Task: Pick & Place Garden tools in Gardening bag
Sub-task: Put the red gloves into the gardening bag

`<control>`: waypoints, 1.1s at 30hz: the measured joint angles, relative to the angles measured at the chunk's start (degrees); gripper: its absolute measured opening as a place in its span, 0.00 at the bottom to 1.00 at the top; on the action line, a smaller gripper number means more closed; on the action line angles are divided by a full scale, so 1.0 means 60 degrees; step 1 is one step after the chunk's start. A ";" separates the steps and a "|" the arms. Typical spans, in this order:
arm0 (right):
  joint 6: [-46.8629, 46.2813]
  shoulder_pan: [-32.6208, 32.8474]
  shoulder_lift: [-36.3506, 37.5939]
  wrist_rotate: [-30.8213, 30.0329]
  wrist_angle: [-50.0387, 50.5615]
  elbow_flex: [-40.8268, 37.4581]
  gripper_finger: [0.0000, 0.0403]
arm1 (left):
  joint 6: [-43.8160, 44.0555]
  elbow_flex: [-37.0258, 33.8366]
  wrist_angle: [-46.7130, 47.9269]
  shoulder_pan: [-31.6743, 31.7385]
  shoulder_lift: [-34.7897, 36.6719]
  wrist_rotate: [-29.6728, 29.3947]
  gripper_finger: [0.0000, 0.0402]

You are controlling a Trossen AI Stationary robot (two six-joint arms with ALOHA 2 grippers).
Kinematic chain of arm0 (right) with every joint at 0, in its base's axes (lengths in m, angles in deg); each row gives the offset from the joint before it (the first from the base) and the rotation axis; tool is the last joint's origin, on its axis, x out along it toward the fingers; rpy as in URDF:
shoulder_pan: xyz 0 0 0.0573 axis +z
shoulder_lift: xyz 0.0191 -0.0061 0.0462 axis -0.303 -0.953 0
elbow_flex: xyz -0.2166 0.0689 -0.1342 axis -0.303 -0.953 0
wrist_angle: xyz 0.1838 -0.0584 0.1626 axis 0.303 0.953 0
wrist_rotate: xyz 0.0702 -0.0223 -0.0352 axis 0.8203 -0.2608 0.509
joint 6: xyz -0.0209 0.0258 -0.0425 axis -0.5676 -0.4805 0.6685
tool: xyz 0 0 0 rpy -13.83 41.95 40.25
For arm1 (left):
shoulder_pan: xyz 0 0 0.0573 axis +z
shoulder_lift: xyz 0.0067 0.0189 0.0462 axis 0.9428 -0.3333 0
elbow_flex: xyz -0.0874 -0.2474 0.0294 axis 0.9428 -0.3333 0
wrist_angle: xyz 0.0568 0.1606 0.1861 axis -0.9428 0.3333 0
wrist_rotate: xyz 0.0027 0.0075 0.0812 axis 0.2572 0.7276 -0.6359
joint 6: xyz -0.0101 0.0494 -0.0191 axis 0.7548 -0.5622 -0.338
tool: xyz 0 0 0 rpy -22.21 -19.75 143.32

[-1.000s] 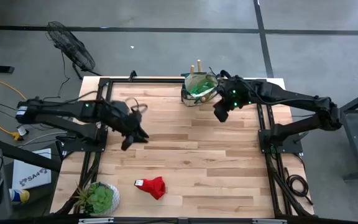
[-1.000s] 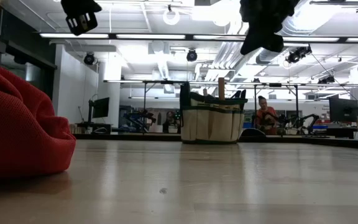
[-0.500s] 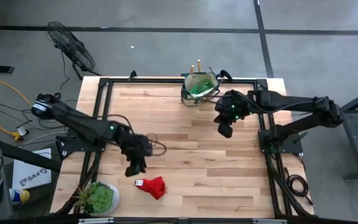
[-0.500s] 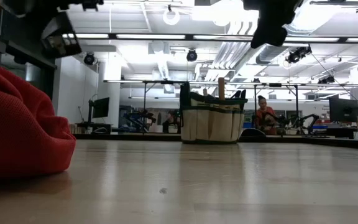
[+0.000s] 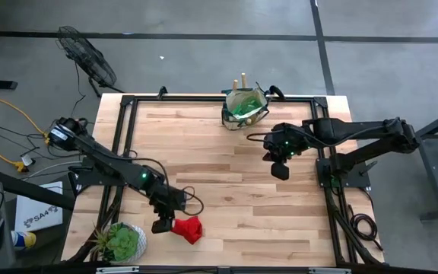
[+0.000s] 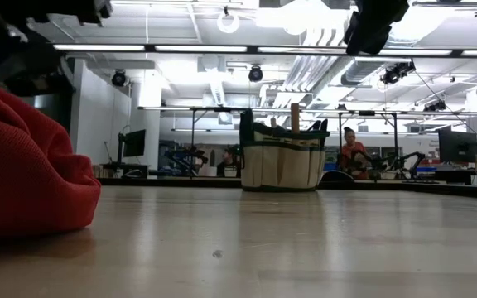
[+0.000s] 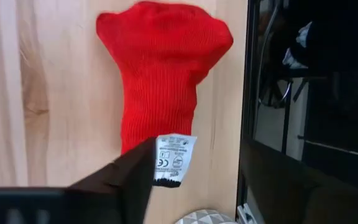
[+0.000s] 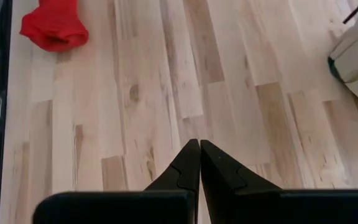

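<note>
Wood-plank desk [image 5: 226,164] in a dark frame, grey concrete floor all round.

High view: we log the red glove [image 5: 188,227] near the desk's near edge, toward the left corner, w/ its white label end facing the left gripper [image 5: 163,225]. That gripper sits just beside the cuff end; fingers not readable from above. Glove's long axis runs roughly along the near edge, cuff left, bunched end right. Gardening bag [image 5: 244,106] stands at the far edge, about mid-width, wooden handles poking out. Right gripper [image 5: 279,170] hangs over the right half of the desk, well apart from the glove, nearer the bag. Potted plant [image 5: 122,241] at the near-left corner, not ours to move. Left arm is plainly the nearer one for the glove.

Low view: glove [image 6: 23,165] fills the left foreground, lying flat on the desk; bag [image 6: 281,157] upright far back, centre. Right arm [image 6: 373,23] seen overhead, off the surface. A person sits in the room beyond, right of the bag.

Left wrist view: glove [image 7: 157,81] lies straight ahead, long axis in line w/ the gripper's reach, label [image 7: 173,158] at the closest end. One dark finger [image 7: 114,180] shows beside the label; the pair is apart.

Right wrist view: right gripper's fingers [image 8: 182,171] pressed together, holding nothing. Glove [image 8: 56,25] far off; a corner of the bag [image 8: 356,53] at frame edge.
</note>
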 joint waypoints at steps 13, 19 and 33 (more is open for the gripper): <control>-0.0106 0.0590 0.0000 -0.0005 0.0015 0.0000 0.01 | -0.1007 0.0000 -0.0311 -0.0995 -0.1139 -0.1431 0.77; -0.0306 0.0854 0.0000 -0.0005 0.0018 0.0000 0.01 | -0.1563 0.0000 -0.0408 -0.1224 -0.1745 -0.2516 0.73; -0.0799 0.1485 0.0000 -0.0111 0.0302 0.0000 0.01 | -0.0448 0.0000 -0.2057 -0.1221 -0.2268 -0.2578 0.13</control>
